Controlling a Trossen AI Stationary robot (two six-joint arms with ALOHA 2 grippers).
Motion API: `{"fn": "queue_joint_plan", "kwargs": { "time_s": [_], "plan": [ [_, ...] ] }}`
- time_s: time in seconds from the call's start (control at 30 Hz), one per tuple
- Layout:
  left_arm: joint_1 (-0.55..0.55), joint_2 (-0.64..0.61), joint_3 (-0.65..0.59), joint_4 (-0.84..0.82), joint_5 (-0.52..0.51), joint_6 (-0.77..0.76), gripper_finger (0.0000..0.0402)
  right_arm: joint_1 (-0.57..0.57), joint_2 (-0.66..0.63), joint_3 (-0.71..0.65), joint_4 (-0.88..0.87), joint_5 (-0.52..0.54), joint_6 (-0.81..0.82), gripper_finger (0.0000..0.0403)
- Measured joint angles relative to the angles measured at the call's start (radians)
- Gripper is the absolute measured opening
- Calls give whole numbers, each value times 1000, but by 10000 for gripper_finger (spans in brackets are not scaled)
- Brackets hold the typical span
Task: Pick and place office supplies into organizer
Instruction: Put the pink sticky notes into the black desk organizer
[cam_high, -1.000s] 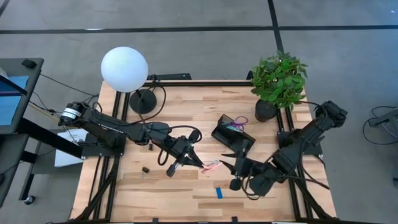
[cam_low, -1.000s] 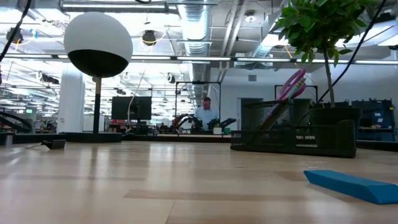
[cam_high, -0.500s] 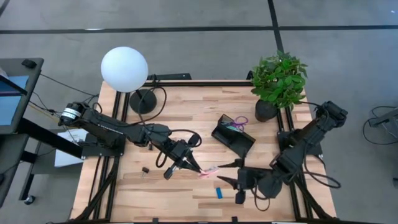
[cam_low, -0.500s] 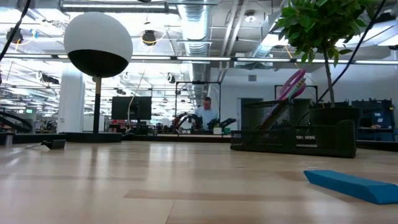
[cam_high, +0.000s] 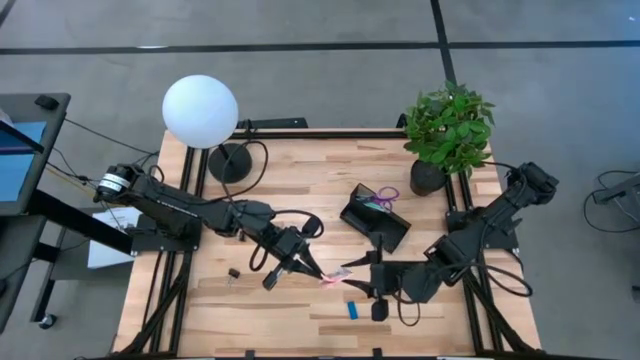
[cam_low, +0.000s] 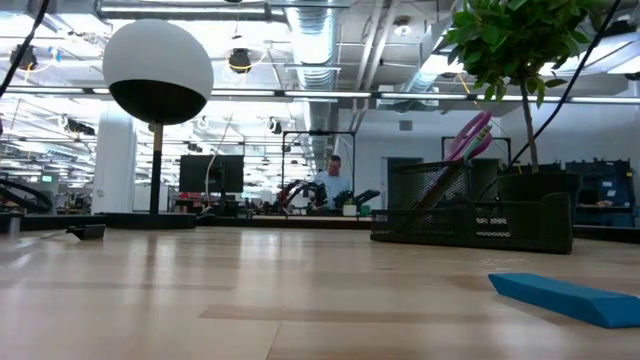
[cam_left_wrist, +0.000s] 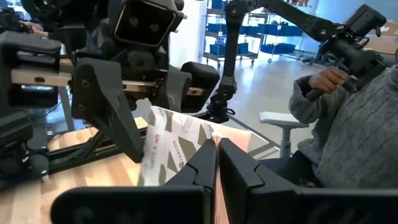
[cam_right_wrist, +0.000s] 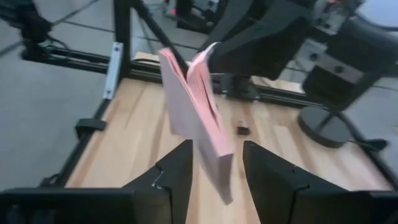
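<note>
A white patterned packet (cam_high: 336, 276) with a pink side (cam_right_wrist: 202, 106) hangs above the table's middle, and my left gripper (cam_high: 312, 268) is shut on its left end. My right gripper (cam_right_wrist: 214, 152) is open. Its two fingers stand on either side of the packet's free right end; whether they touch it, I cannot tell. The black organizer (cam_high: 375, 220) stands behind them with purple-handled scissors (cam_high: 381, 200) in it. A tiny blue block (cam_high: 352, 310) and a tiny black piece (cam_high: 234, 273) lie on the wood. My left gripper pinches the packet between its two fingers at the end nearest the table's left (cam_left_wrist: 186, 158). The fingers come level from the left. The packet stands on edge, sticking out beyond the fingertips toward my right gripper, lifted clear of the table.
A white globe lamp (cam_high: 201, 112) on a round black base (cam_high: 230, 162) stands at the far left. A potted plant (cam_high: 448, 130) stands at the far right corner. A person sits beyond the table (cam_left_wrist: 348, 137). Bare wood lies along the near edge.
My right gripper has swung and rolled toward the table's left, up to the packet, and its fingers now stand on either side of the packet's free end. My left gripper has kept the packet aloft with little shift.
</note>
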Motion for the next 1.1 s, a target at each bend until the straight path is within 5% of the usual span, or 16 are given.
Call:
{"fn": "queue_joint_plan", "kwargs": {
  "time_s": [0.13,0.43,1.1],
  "plan": [
    [0,0,0,0,-13,0,0,-19,0,0,24,-85,0,113],
    [0,0,0,-11,-96,-3,0,-29,0,0,26,-84,9,12],
    [1,0,-3,-23,-205,-3,0,-28,-3,1,-82,36,140,5]
  ]
}}
